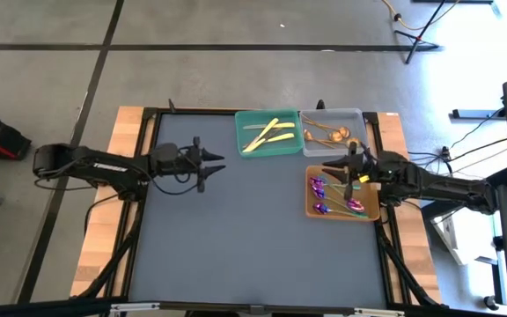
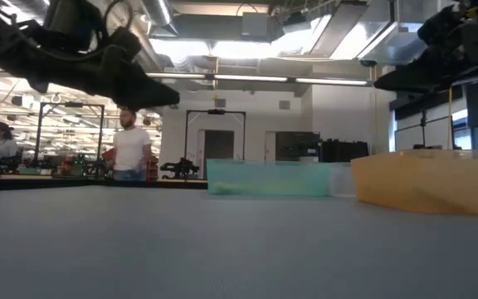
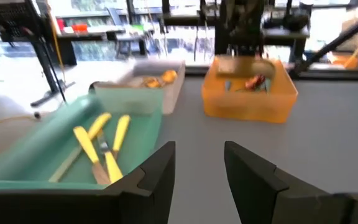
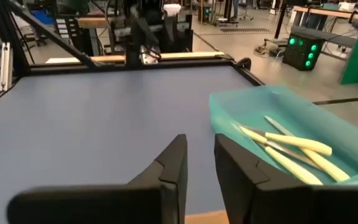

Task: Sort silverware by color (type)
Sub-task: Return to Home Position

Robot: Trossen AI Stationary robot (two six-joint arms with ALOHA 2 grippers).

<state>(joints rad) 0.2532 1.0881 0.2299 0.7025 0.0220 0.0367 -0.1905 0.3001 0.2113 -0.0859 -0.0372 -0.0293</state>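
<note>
The left gripper (image 1: 216, 164) hangs over the left half of the grey table (image 1: 253, 255). Its two dark fingers are apart and hold nothing. The right gripper (image 1: 331, 171) hangs over the orange tray (image 1: 341, 217), with its fingers a little apart and empty too. Purple spoons (image 1: 352, 205) lie in that tray. At the back middle, yellow knives (image 1: 262, 136) lie in the green tray (image 1: 284, 123). Copper spoons (image 1: 326, 136) lie in the grey tray (image 1: 334, 115) just right of it.

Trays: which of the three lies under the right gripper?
The orange tray, holding the iridescent spoons; the green tray and grey tray lie clear of the right gripper.
</note>
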